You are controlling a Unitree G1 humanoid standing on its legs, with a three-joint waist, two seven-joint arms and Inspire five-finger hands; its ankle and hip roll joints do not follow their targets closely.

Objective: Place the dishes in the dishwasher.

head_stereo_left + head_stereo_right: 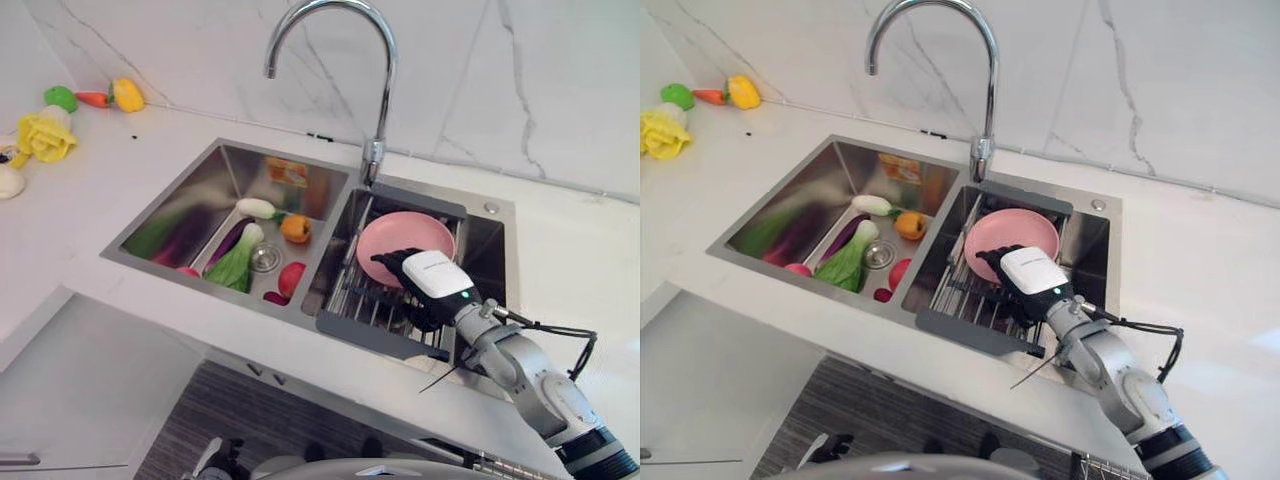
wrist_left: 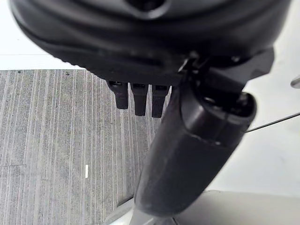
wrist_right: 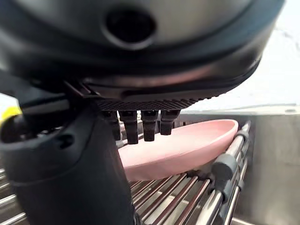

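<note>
On the white counter (image 1: 120,180) sits a double steel sink (image 1: 300,225) with a tall curved tap (image 1: 345,60) at its far edge, marble wall (image 1: 500,70) behind. Left basin (image 1: 215,215): toy veg, incl. a green bok choy (image 1: 238,258), an orange piece (image 1: 295,228), a red piece (image 1: 291,278), a purple eggplant (image 1: 228,240) and a white-tipped one (image 1: 256,207). Right basin holds a wire rack (image 1: 385,300) with grey end bars. Pink plate (image 1: 404,243) lies tilted on the rack's far part, leaning toward the tap side. Right hand (image 1: 425,285) comes in from the near right, over the rack just near of the plate; wrist view shows its fingers (image 3: 143,125) straight and relaxed, tips at the plate rim (image 3: 187,145), thumb apart, nothing gripped. Contact with the plate: cannot tell. Left hand (image 2: 187,154) hangs low over striped grey floor (image 2: 51,140), fingers straight, holding nothing. Far left on the counter: more toy food, a yellow lettuce-like piece (image 1: 43,137), a green piece (image 1: 60,97), a small carrot (image 1: 93,98), a yellow pepper (image 1: 127,94).
</note>
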